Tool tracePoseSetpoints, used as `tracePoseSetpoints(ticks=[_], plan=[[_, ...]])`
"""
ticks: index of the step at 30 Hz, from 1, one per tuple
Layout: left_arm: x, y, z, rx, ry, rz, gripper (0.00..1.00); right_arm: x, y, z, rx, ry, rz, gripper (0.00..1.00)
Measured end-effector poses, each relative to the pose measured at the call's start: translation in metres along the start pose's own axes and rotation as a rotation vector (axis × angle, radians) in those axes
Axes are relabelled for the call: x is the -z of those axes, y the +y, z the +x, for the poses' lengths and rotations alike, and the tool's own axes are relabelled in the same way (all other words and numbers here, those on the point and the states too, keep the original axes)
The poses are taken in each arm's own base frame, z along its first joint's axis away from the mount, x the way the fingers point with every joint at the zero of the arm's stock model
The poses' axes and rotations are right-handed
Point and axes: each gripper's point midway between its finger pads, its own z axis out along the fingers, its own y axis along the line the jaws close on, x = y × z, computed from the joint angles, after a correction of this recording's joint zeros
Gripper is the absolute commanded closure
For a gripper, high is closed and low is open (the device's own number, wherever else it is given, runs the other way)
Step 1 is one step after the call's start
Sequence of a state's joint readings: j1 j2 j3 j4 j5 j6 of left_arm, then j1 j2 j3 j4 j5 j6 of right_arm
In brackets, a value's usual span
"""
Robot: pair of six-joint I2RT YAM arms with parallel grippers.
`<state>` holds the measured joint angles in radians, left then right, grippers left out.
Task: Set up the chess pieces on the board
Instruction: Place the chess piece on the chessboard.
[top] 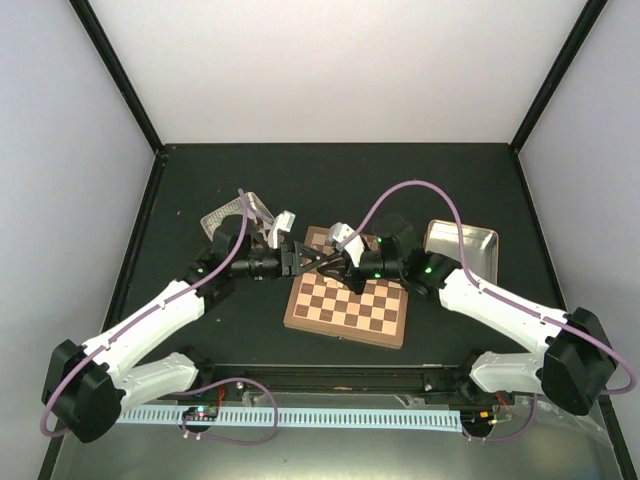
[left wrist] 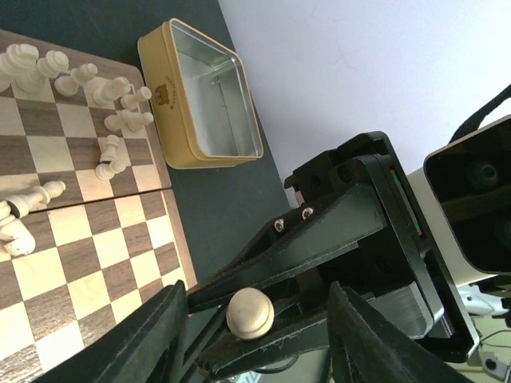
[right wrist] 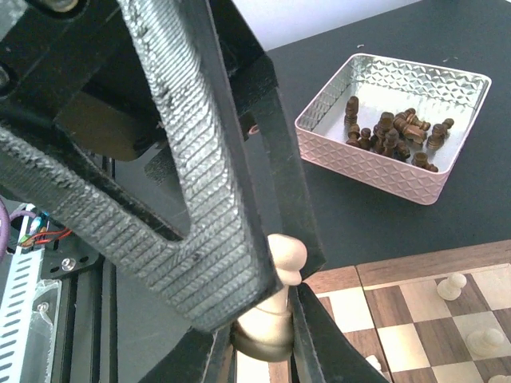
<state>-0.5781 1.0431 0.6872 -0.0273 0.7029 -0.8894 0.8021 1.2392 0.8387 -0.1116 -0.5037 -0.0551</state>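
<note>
Judging from the layout, the setup looks well short of half done: some ten cream chess pieces (left wrist: 104, 88) sit along the edge of the board (top: 348, 305), at the tabletop's middle, nearest the empty gold tin (left wrist: 200, 96); most squares are bare, and the dark pieces (right wrist: 391, 132) lie in the pink tin (right wrist: 399, 171). Above the board's far-left corner the right gripper (right wrist: 270, 339) is clamped on one cream piece (right wrist: 275, 307), while the fingers of the left gripper (top: 308, 258) stand apart on either side of it.
</note>
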Motion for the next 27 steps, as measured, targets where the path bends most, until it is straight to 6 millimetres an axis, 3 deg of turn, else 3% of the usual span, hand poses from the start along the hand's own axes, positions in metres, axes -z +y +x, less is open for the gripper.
tracePoseSetpoints(ticks=[13, 21, 27], plan=[[-0.003, 0.006, 0.001, -0.002, 0.039, -0.047, 0.78, 0.001, 0.001, 0.0, 0.018, -0.001, -0.004, 0.99], [-0.006, 0.009, 0.003, -0.014, 0.071, -0.047, 0.74, 0.002, 0.0, 0.006, 0.014, 0.022, -0.002, 0.99], [-0.008, 0.007, 0.005, -0.023, 0.101, -0.038, 0.94, 0.002, 0.001, 0.011, 0.013, 0.04, -0.005, 0.99]])
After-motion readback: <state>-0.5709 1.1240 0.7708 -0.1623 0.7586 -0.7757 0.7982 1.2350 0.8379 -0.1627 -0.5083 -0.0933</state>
